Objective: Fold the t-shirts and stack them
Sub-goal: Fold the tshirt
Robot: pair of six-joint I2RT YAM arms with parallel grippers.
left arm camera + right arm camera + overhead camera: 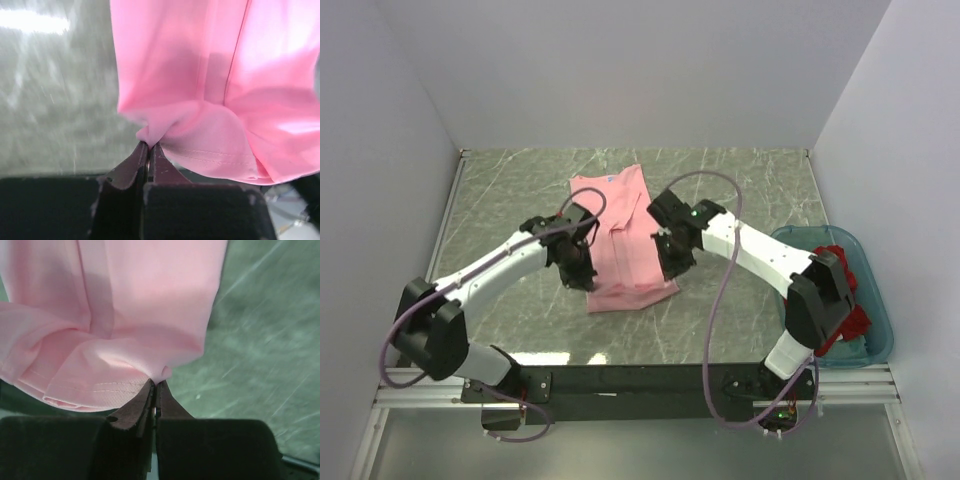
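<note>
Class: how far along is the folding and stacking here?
Done: the pink t-shirt lies folded into a narrow strip. In hand: left gripper and right gripper each pinch a near corner. Remaining: the red t-shirt sits bunched in the teal tub; nothing stacked.

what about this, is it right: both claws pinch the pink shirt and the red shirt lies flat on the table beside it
No. Left claw and right claw do pinch the pink shirt, but the red shirt lies in the teal tub, as the top view shows.

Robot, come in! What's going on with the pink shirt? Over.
Jaws shut on pink shirt: left gripper, right gripper. The red shirt sits in tub. Nothing blocking.
</note>
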